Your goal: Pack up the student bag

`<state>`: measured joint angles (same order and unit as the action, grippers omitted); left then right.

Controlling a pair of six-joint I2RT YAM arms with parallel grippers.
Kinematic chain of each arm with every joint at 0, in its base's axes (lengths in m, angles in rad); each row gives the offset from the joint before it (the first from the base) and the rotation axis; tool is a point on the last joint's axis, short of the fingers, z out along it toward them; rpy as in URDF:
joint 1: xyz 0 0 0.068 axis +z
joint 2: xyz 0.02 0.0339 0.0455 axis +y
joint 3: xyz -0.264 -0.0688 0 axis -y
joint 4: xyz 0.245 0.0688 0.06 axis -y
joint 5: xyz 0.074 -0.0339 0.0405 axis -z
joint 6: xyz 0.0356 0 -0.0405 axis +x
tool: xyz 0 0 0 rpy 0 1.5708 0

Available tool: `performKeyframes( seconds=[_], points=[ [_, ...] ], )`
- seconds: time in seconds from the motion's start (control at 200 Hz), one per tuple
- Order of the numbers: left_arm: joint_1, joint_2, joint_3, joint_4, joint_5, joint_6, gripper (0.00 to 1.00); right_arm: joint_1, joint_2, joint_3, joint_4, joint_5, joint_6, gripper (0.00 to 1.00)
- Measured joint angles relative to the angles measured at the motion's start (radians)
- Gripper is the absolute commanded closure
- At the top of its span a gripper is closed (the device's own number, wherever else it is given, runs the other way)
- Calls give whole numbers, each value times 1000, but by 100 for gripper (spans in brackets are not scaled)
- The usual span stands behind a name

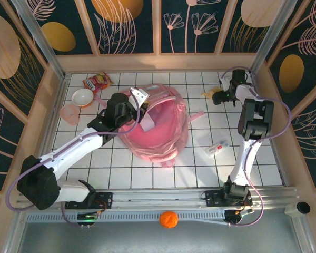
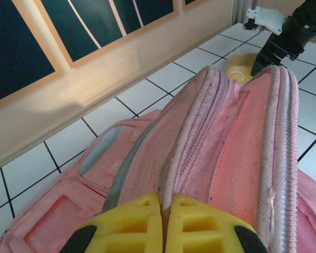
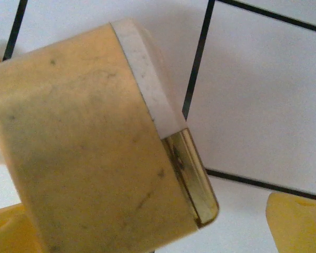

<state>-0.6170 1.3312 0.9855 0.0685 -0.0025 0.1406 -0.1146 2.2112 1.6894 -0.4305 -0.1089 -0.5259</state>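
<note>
I have the left tool (image 2: pixel 165 205) clenched on the piped zip edge of the large light-pink fabric backpack (image 1: pixel 160 126), which lies at the middle of the white tiled worktop (image 1: pixel 147 168) with its main opening pulled apart. My right tool (image 1: pixel 218 97) is released at the far right corner, its yellow fingers (image 3: pixel 300 221) spread wide on either side of a pale yellow block with a white band and a brassy end (image 3: pixel 89 153); I cannot tell whether they touch it. At the far left, well apart from the backpack, sit a white bowl with an orange rim (image 1: pixel 82 97), a translucent pink cup (image 1: pixel 69 114) just beside it and a red snack packet (image 1: pixel 97 80). A small white packet (image 1: pixel 217 149) lies right of the backpack
</note>
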Motion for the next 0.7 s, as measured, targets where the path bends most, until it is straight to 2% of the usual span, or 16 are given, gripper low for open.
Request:
performKeyframes(
  seconds=[0.48, 0.646, 0.701],
  points=[
    [2, 62, 69, -38, -37, 0, 100, -8, 130, 176, -105, -206, -136, 11],
    [2, 70, 75, -43, -36, -1, 100, 3, 130, 178, -147, -234, -188, 11],
    [2, 71, 76, -43, -36, -1, 100, 10, 130, 178, -158, -237, -201, 13]
  ],
)
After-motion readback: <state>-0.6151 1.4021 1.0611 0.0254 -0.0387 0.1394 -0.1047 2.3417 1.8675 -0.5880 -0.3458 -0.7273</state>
